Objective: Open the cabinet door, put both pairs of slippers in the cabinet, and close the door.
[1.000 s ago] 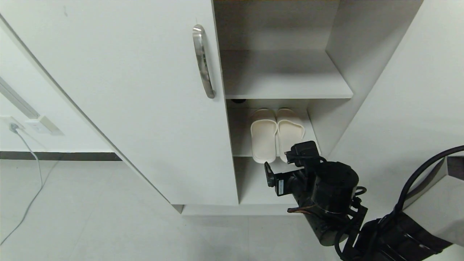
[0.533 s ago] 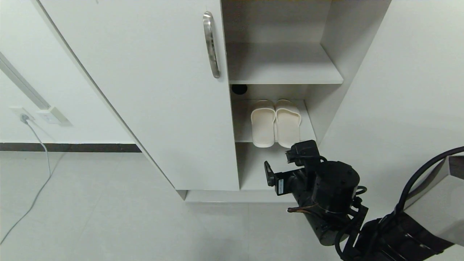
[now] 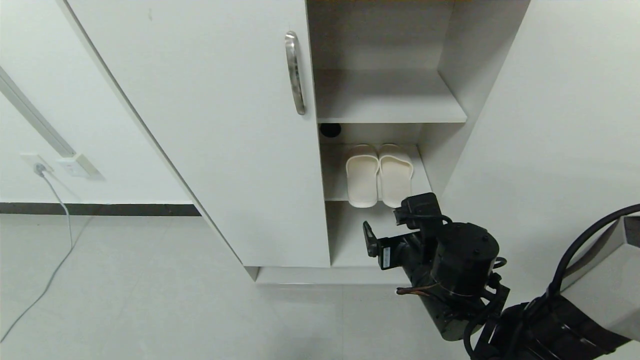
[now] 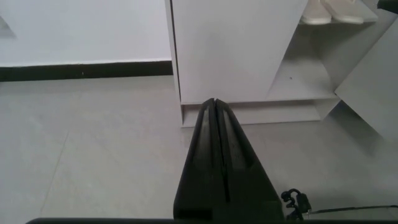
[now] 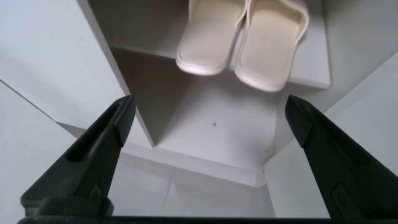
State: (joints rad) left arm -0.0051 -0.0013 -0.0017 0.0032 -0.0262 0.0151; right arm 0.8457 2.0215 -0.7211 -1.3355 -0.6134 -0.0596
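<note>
Underfoot, pale tiles (image 3: 150, 310); white wall (image 3: 130, 185) beside cabinet (image 3: 390, 95).

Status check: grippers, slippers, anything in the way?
Left gripper shut, low over floor. Right gripper open, empty, before the cabinet's bottom bay. One pair of slippers on the shelf above it. Cabinet door open, at right gripper's right.

No legible text, numbers or signs noted. One small label (image 3: 386, 258) sits on the right end effector (image 3: 393, 223). Its print cannot be read.
</note>
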